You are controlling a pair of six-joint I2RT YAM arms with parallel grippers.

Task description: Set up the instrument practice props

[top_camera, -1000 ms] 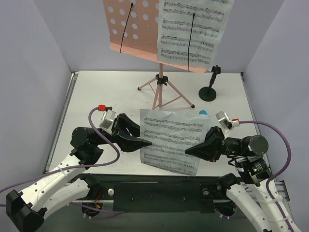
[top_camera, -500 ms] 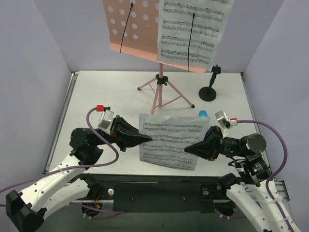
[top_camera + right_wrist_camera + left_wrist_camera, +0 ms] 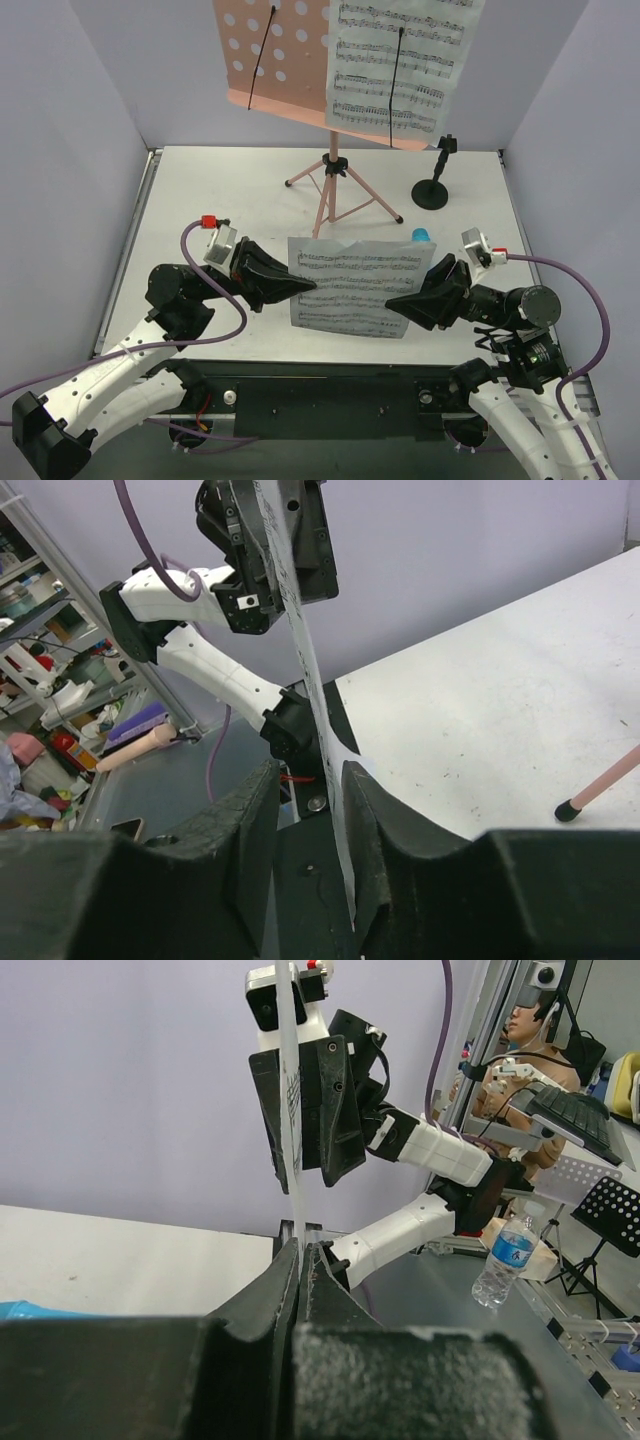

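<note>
From above: the loose sheet-music page (image 3: pixel 350 287) hangs between both grippers, left gripper (image 3: pixel 306 289) pinching its left edge, right gripper (image 3: pixel 394 303) at its right. Left wrist: fingers (image 3: pixel 262 1295) clamped on the page. Right wrist: fingers (image 3: pixel 385 815) spread, page between them.

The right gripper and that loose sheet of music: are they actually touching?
Touching. The right wrist view shows the sheet-music page edge-on between the right gripper's open fingers, with a visible gap only on the left side.

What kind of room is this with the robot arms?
Probably a robot lab: the white table sits inside plain lilac walls, and past it are metal shelves of clutter and a person at a keyboard.
</note>
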